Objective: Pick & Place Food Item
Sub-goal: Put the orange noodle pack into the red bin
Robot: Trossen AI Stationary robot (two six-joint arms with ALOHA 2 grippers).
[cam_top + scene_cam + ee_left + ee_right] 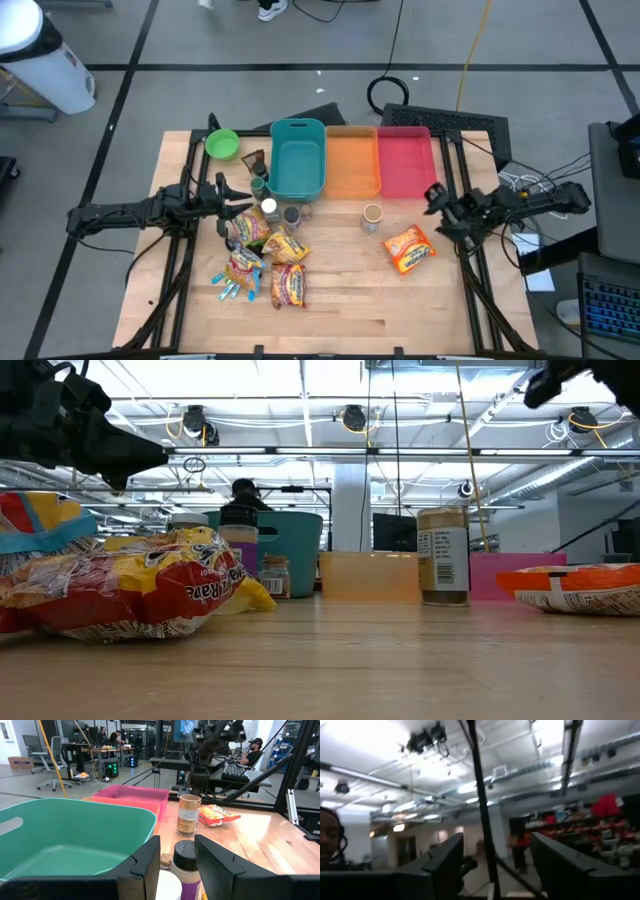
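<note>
Ramen packet (pixel 120 592) cropped at frame edge

teal bin (pixel 75 840): cut off at frame edge | packet (pixel 575 588): cut off | wrist room view: blurred

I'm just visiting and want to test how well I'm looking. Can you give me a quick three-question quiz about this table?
1. True or false: the teal bin, orange bin and pink bin stand side by side in a row.
2. Which item lies nearest the right gripper? A) green bowl B) orange packet C) teal bin
3. Fill in: the lone jar stands in front of the ______ bin.

Key: 1 true; 2 B; 3 orange.
</note>
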